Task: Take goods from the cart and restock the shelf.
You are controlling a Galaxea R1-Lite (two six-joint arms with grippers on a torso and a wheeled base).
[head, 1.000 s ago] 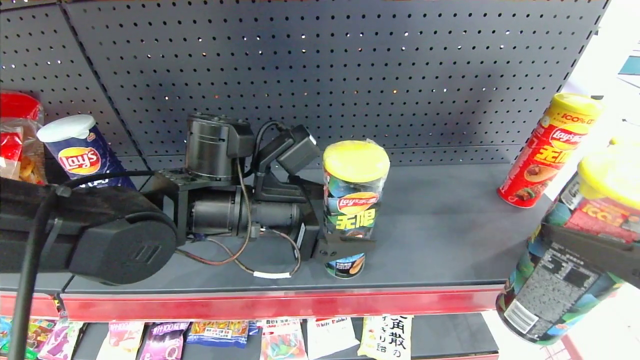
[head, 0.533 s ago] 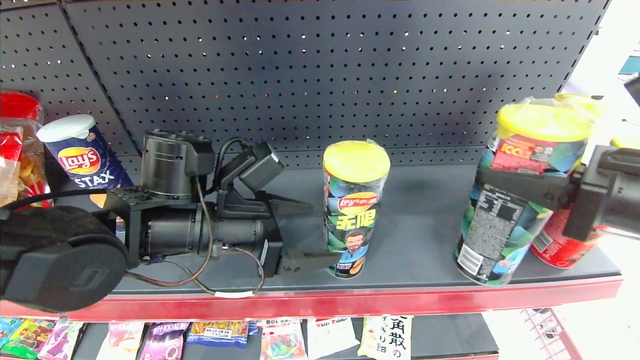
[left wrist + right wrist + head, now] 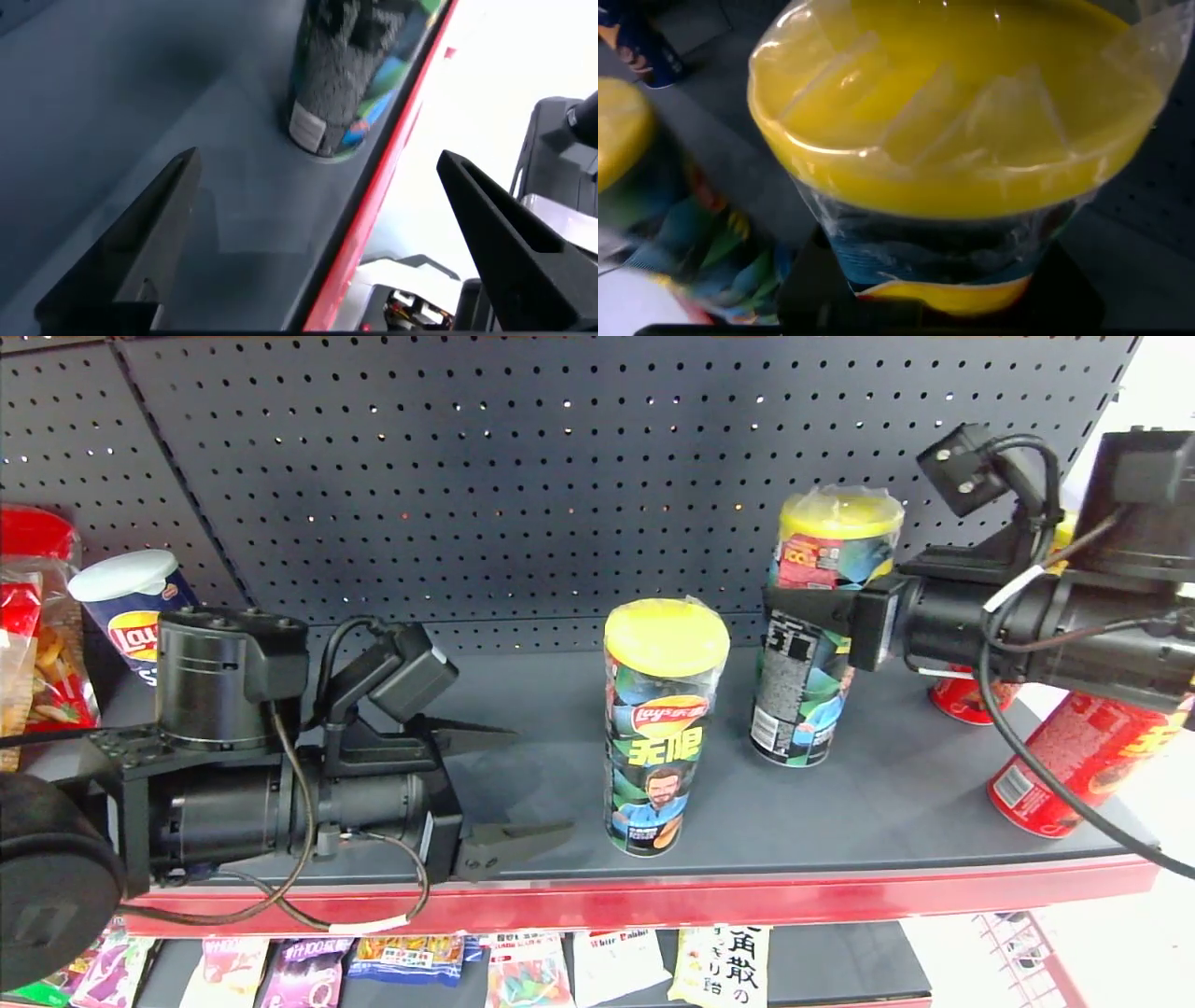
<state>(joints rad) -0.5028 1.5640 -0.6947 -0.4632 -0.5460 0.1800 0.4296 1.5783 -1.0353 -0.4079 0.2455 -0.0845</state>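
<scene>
Two yellow-lidded chip cans are sitting in play here. The standing can (image 3: 665, 728) is resting upright near the front middle of the shelf (image 3: 868, 812), all on its own with nothing touching it. The left gripper (image 3: 541, 780) is hovering low over the shelf just to that can's left, fingers spread wide apart and pointing at it across a gap, holding nothing. The right gripper (image 3: 810, 609) is clamping the held can (image 3: 794, 709) around its upper half, further back and to the right of the standing can, leaning just a bit. Its base is down near the shelf surface, but I can't tell if it's actually touching. Its lid is wearing clear plastic wrap. Red cans (image 3: 1074, 765) are sitting toward the right end, a blue can (image 3: 126, 625) is leaning at the far left, and snack bags (image 3: 523, 966) are lying on the level below.
</scene>
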